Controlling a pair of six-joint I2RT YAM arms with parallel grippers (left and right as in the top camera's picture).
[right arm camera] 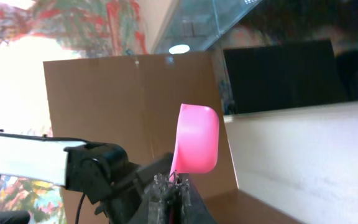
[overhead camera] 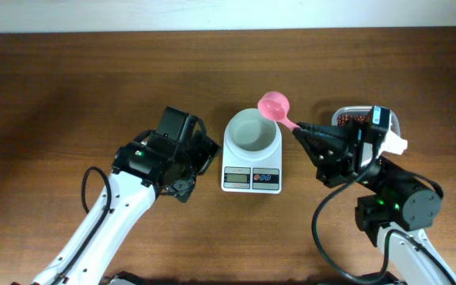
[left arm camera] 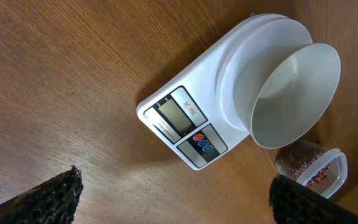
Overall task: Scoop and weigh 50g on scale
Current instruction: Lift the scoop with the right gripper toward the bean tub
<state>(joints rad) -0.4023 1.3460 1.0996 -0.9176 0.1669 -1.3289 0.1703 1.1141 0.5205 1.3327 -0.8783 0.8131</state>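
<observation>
Pinching the pink spoon (overhead camera: 275, 106) by its handle, my right pincer (overhead camera: 300, 130) is pressed together at the scale's (overhead camera: 251, 179) 3 o'clock. The scoop sits at the 1 o'clock rim of the white bowl (overhead camera: 252, 131). My left pincer (overhead camera: 202, 155) is spread wide, gripping nothing, at the scale's 9 o'clock. The beans (overhead camera: 352, 120) lie in the clear tub (left arm camera: 339, 163), farther out at 3 o'clock.
</observation>
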